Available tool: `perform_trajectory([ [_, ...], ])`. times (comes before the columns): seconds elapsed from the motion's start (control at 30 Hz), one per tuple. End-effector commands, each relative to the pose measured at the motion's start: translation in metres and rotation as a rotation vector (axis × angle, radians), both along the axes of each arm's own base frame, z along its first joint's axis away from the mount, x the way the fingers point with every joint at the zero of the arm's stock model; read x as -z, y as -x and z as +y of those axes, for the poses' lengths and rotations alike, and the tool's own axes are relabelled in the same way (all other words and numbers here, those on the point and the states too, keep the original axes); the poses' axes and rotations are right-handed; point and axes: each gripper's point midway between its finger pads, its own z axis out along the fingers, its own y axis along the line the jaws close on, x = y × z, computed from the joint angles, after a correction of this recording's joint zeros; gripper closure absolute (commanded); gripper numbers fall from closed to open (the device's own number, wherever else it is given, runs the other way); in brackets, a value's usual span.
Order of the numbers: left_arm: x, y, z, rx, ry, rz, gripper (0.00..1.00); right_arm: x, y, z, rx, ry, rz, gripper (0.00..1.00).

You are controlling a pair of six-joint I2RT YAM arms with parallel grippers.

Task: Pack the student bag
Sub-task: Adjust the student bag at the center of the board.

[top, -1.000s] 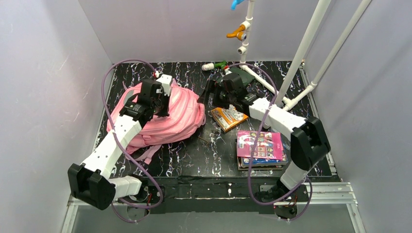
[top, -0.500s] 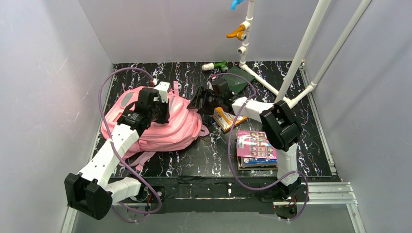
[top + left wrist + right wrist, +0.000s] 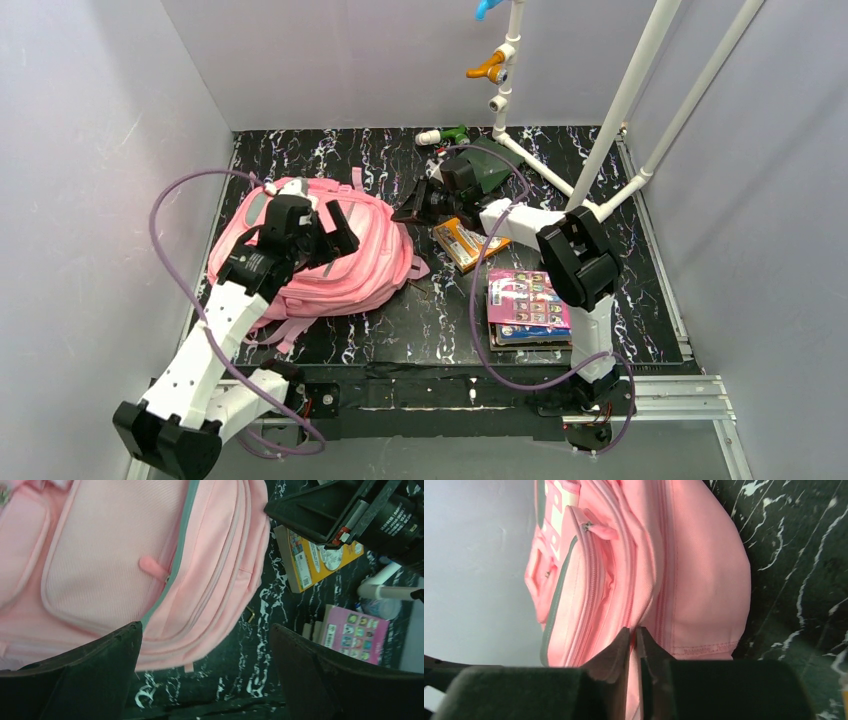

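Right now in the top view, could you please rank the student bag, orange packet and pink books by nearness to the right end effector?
1. student bag: at the right end effector, leftward.
2. orange packet: just right.
3. pink books: farthest, front right.

The pink student bag (image 3: pixel 378 258) lies flat, front pocket up, seemingly zipped shut.
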Motion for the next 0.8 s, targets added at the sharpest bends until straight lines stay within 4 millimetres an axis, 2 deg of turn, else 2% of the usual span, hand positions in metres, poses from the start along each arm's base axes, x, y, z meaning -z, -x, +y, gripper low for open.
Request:
perform_trajectory([
  [0.0,0.02,0.04,0.014,-0.291,0.155,0.171,0.02,-0.035,-0.002,-0.004,-0.097,0.069,-0.193,0.69],
  [0.13,0.054,0.064,0.015,-0.429,0.228,0.301,0.02,-0.023,0.012,-0.028,-0.137,0.179,-0.282,0.27],
  [0.17,0.059,0.065,0.016,-0.456,0.245,0.304,0.02,-0.021,0.015,-0.032,-0.147,0.196,-0.3,0.19],
  [0.23,0.064,0.062,0.017,-0.48,0.273,0.276,0.02,-0.014,0.02,-0.037,-0.176,0.204,-0.286,0.12],
  [0.37,0.066,0.054,0.012,-0.482,0.348,0.217,0.02,0.001,0.044,-0.039,-0.231,0.158,-0.219,0.1],
  [0.47,0.082,0.055,0.011,-0.513,0.367,0.234,0.02,0.018,0.064,-0.039,-0.229,0.107,-0.144,0.14],
  [0.63,0.108,0.052,0.015,-0.538,0.332,0.248,0.07,0.038,0.063,-0.043,-0.173,0.115,-0.119,0.32],
  [0.77,0.11,0.041,0.017,-0.527,0.301,0.213,0.12,0.048,0.057,-0.027,-0.213,0.079,-0.078,0.32],
])
